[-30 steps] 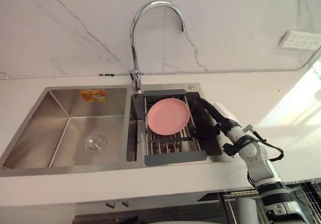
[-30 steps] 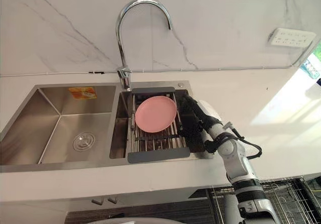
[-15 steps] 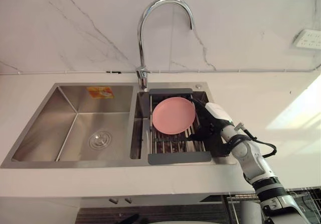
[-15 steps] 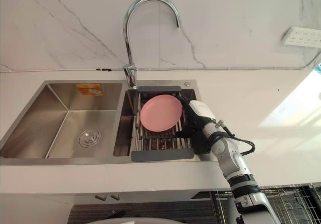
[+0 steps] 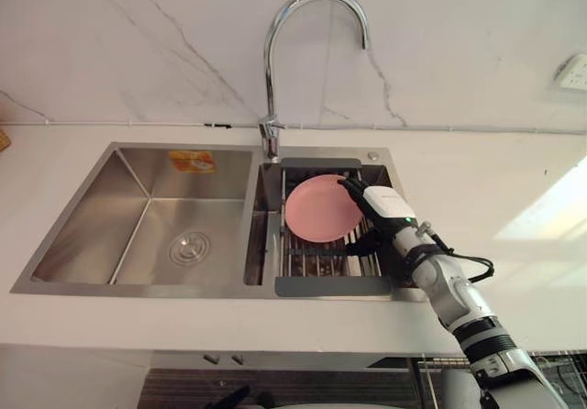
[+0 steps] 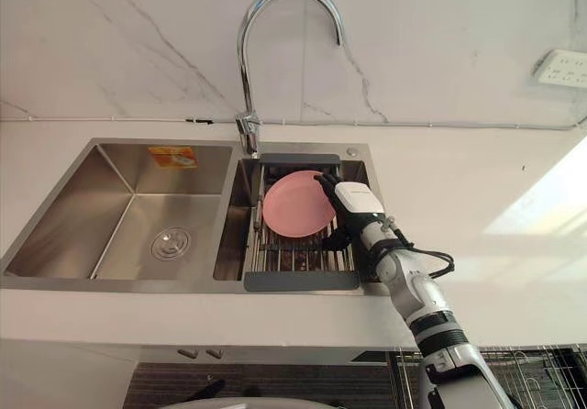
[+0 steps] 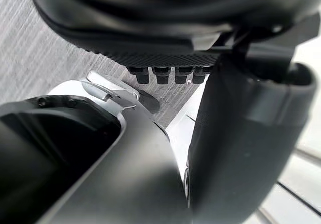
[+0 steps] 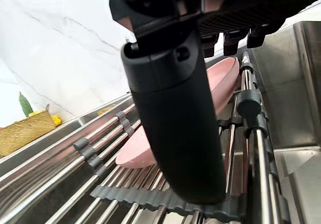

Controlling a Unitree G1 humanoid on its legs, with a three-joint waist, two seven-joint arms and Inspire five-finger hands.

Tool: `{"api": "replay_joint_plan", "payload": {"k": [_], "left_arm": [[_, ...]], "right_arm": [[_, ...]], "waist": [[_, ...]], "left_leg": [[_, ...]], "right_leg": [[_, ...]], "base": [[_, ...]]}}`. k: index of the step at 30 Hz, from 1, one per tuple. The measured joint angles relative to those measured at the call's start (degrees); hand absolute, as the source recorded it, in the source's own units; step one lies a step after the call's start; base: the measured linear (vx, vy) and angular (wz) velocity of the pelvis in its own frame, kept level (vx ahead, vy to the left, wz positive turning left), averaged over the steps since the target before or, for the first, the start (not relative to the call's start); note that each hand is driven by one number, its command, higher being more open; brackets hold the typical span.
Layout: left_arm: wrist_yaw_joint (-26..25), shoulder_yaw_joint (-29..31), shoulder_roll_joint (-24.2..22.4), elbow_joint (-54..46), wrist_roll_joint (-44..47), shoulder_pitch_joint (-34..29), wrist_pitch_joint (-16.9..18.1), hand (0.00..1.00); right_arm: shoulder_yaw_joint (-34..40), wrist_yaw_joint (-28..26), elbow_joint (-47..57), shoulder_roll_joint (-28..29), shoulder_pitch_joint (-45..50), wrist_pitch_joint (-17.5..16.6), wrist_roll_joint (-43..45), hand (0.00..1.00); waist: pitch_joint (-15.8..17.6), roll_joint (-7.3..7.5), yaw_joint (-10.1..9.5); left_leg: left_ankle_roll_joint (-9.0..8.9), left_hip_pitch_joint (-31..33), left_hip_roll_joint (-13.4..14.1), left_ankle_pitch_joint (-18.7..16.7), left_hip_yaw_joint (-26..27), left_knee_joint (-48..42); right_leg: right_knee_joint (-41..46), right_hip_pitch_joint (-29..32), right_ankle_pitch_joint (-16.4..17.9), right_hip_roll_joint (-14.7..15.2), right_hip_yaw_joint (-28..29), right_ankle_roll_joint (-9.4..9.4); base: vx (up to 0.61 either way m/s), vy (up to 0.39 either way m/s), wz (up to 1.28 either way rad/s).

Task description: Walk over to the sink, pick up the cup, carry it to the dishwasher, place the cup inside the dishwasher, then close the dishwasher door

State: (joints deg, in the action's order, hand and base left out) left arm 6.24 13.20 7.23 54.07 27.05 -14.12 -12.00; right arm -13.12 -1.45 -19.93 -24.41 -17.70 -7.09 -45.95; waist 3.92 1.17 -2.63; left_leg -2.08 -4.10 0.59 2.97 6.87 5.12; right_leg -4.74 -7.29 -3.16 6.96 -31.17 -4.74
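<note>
Round, smooth pink plate (image 5: pixel 321 209) leans on a ribbed steel rack (image 5: pixel 312 260) in the brushed sink (image 5: pixel 138 198). The right hand (image 5: pixel 385 205), thumb and fingers spread, has crept in to its 3 o'clock rim.

My right hand (image 5: pixel 385 209) reaches in from the right over the steel sink (image 5: pixel 138 290); its dark fingers (image 5: pixel 353 187) lie at the right edge of a pink plate (image 5: pixel 316 209), though I cannot tell if they touch it; the plate rests tilted on a grey-framed rack (image 5: pixel 330 286) across the right bowl; the left bowl has a round drain (image 5: pixel 190 247) and an orange sticker (image 5: pixel 193 160); a chrome faucet (image 5: pixel 271 51) arches behind, between the bowls; white counter (image 5: pixel 495 180) surrounds the sink.
</note>
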Motion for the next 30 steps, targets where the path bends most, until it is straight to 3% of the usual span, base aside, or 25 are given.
{"api": "replay_joint_plan", "payload": {"k": [16, 17, 23, 30], "left_arm": [[-1.4, 0.3, 0.0, -1.3, -2.5, -0.6, 1.0, 1.00], [-1.4, 0.3, 0.1, -1.5, -2.5, -0.6, 1.0, 1.00], [-1.0, 0.3, 0.4, -1.8, -4.6, -0.4, 1.7, 1.00], [4.5, -1.7, 0.8, -2.0, -3.4, -0.7, 6.8, 1.00]], "right_arm": [[-4.6, 10.5, -7.0, 0.4, -4.7, 1.2, -8.0, 1.00], [-4.9, 11.4, -7.3, 0.4, -4.7, 1.0, -8.4, 0.00], [-6.4, 16.8, -10.5, 0.1, -4.9, -1.5, -12.9, 0.00], [-8.1, 27.9, -11.1, -1.6, -5.6, -7.9, -23.1, 0.00]], "waist": [[0.9, 0.94, -1.57], [1.1, 1.16, -1.63], [1.2, 1.43, -1.64], [1.5, 1.37, -2.66]], "left_leg": [[0.84, 0.5, 0.0, 1.0, -1.7, 0.1], [0.86, 0.5, 0.0, 1.0, -1.7, 0.1], [0.95, 0.5, 0.0, 1.1, -1.7, 0.1], [0.96, 0.6, -0.1, 1.1, -2.0, 0.1]], "right_leg": [[0.0, -0.6, 0.0, -0.1, -2.2, 0.01], [0.0, -0.6, 0.0, -0.1, -2.3, 0.01], [0.0, -0.6, 0.0, -0.1, -2.3, 0.05], [-0.1, -0.5, 0.0, 0.0, -2.7, 0.06]], "base": [[-0.01, 0.010, 0.06], [0.00, 0.000, 0.00], [0.02, 0.009, 0.00], [0.04, 0.015, 0.03]]}}
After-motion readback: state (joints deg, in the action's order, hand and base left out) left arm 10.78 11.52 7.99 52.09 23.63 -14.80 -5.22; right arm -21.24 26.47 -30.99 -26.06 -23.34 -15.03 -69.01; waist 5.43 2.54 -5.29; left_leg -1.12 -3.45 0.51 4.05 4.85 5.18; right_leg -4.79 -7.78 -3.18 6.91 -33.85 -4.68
